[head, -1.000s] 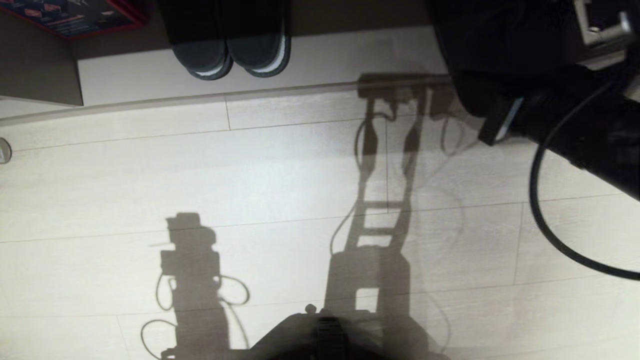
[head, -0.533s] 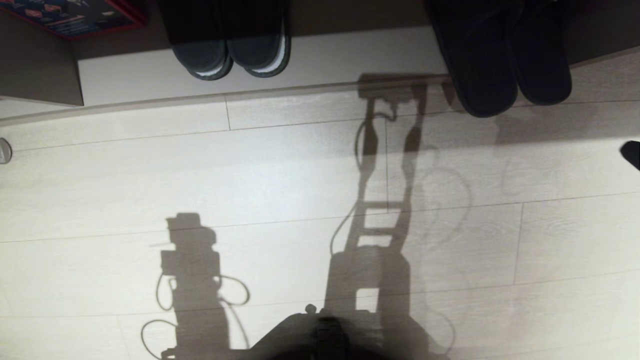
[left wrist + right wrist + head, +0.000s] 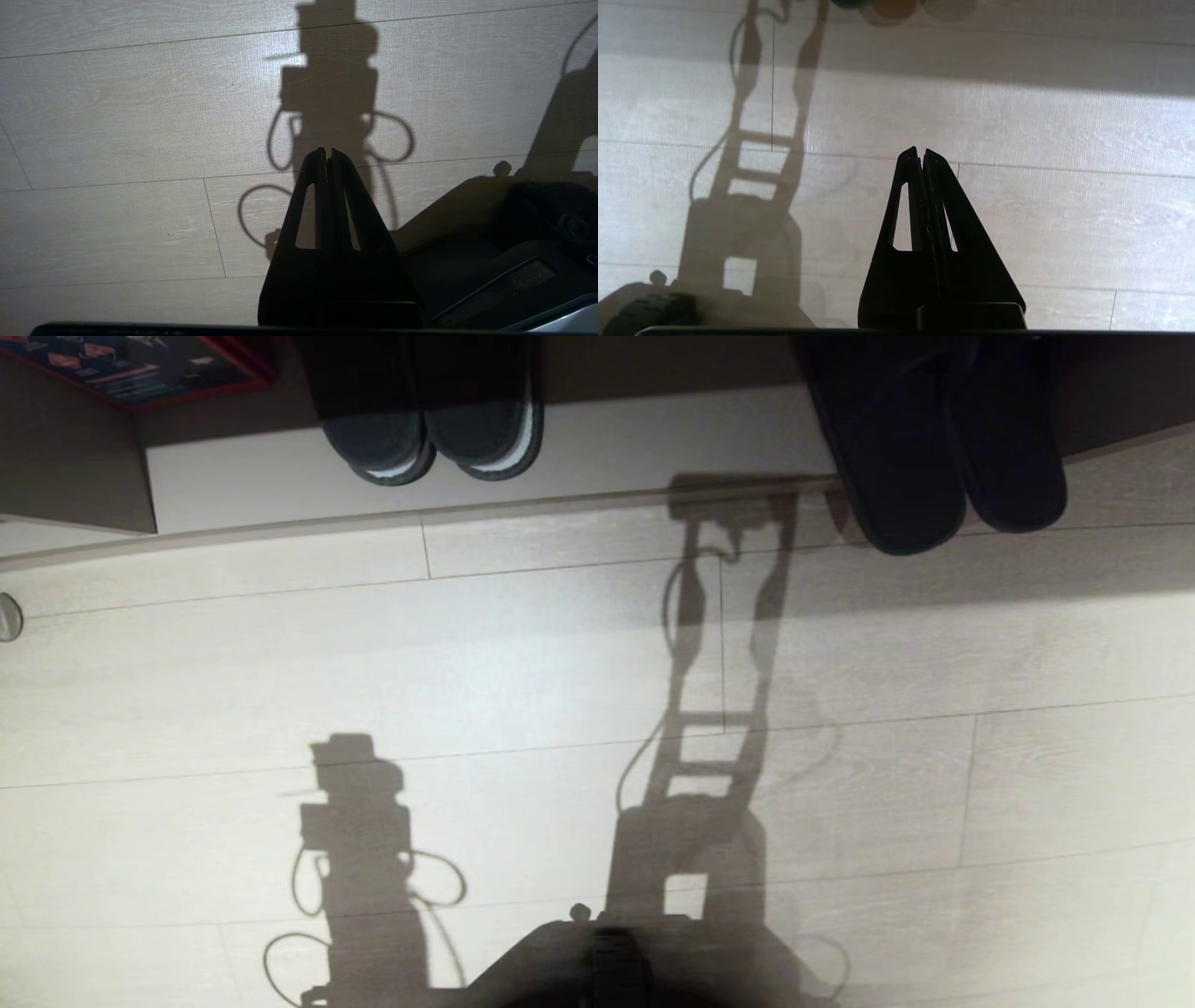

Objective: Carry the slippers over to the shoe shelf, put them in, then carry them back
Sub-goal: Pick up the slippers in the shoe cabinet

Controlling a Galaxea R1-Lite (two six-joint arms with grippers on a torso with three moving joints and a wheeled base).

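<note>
Floor (image 3: pixel 560 663), pale planks, takes most of the head view and carries a small round grey object at the left edge and the robot's shadows; its base (image 3: pixel 597 961) sits at the near edge. The shoe shelf (image 3: pixel 653 439) runs along the far edge, w/ a pale base board and a taupe upright panel (image 3: pixel 65 467) at its left end. The slippers (image 3: pixel 934 457) sit side by side at the right end of the base board. Their toes point toward the robot and overhang the front edge onto the floor; the backs are lost in shade. They are prob. left that shallow so the toes stay reachable for the trip back. A 2nd pair w/ white sole edges (image 3: pixel 434 434) sits left of centre, toes just inside the front edge and well apart from the task pair. A red-edged box (image 3: pixel 140 364) fills the far left corner. Neither arm shows in the head view. Left gripper (image 3: pixel 327 151) hangs over bare floor, fingers pressed together, nothing held, looks parked. Right gripper (image 3: pixel 920 151) likewise has its fingers together, empty, over floor short of the shelf. So the put-in step looks done and the bring-back is not yet started. Next the right gripper needs to spread its fingers before reaching for the toes.
</note>
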